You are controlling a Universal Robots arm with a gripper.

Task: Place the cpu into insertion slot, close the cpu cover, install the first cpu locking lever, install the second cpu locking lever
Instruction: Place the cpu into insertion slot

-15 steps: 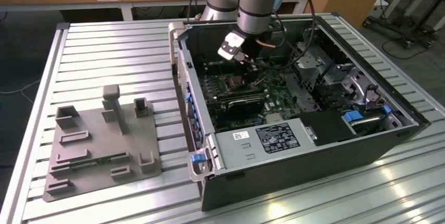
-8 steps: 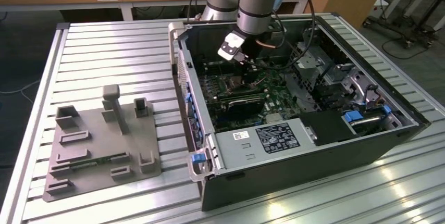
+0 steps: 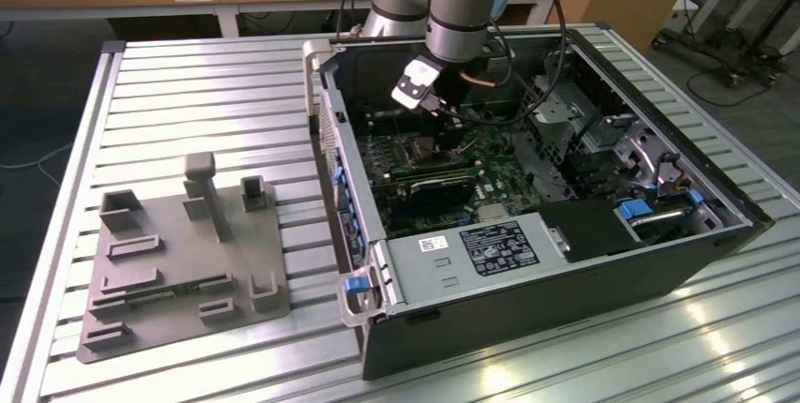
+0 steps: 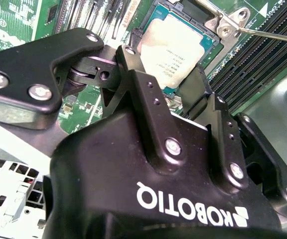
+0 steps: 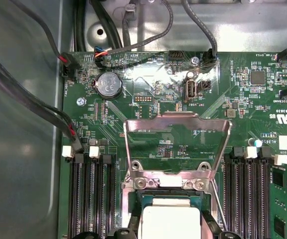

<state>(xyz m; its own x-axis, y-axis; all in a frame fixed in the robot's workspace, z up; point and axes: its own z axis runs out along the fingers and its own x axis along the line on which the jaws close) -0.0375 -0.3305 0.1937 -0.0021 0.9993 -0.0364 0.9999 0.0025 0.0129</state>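
Observation:
The cpu (image 4: 176, 42), a flat square chip with a silvery top, lies low in the insertion slot (image 4: 209, 22) on the green motherboard. My gripper (image 4: 163, 67) straddles it, one black finger (image 4: 129, 56) against each of two opposite edges, shut on it. In the first wrist view the cpu (image 5: 171, 221) sits between the same fingertips, and the cpu cover (image 5: 178, 124) stands swung open beyond the slot, the board showing through its cut-out. A thin locking lever (image 4: 273, 36) is raised beside the socket. In the exterior view my gripper (image 3: 437, 136) reaches down into the open computer case (image 3: 375, 262).
Long memory slots (image 5: 91, 194) flank the socket on both sides. Cables (image 5: 29, 109) run along the case wall. A labelled power-supply box (image 3: 500, 248) fills the case's near end. A grey fixture block (image 3: 187, 262) lies on the slatted table at the exterior view's left.

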